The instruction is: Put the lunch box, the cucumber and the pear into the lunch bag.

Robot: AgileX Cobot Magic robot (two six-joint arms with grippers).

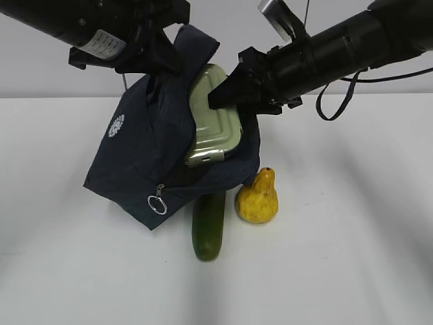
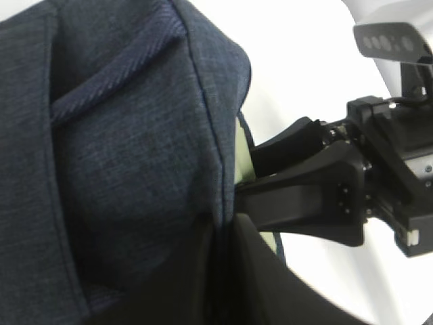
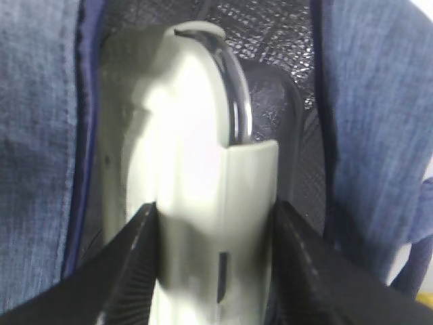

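Exterior view | lunch box (image 1: 215,115) long axis steeply tilted into lunch bag (image 1: 145,159) | right gripper (image 1: 226,95) clamps it | left gripper (image 1: 159,64) pinches bag

Sage-lidded lunch box (image 1: 215,116) half inside tilted navy lunch bag (image 1: 145,159), cucumber (image 1: 208,225), pear (image 1: 258,198) beside

We see even, bright light from above in the exterior view; the white tabletop (image 1: 352,257) carries only soft grey shadows, broadest at 7 and 5 o'clock. The left wrist view blows out to pure white at 1 o'clock, and the close navy lunch bag (image 2: 122,169) is soft. In the right wrist view, glare washes the lunch box (image 3: 183,169) lid, and the near black jaws blur.
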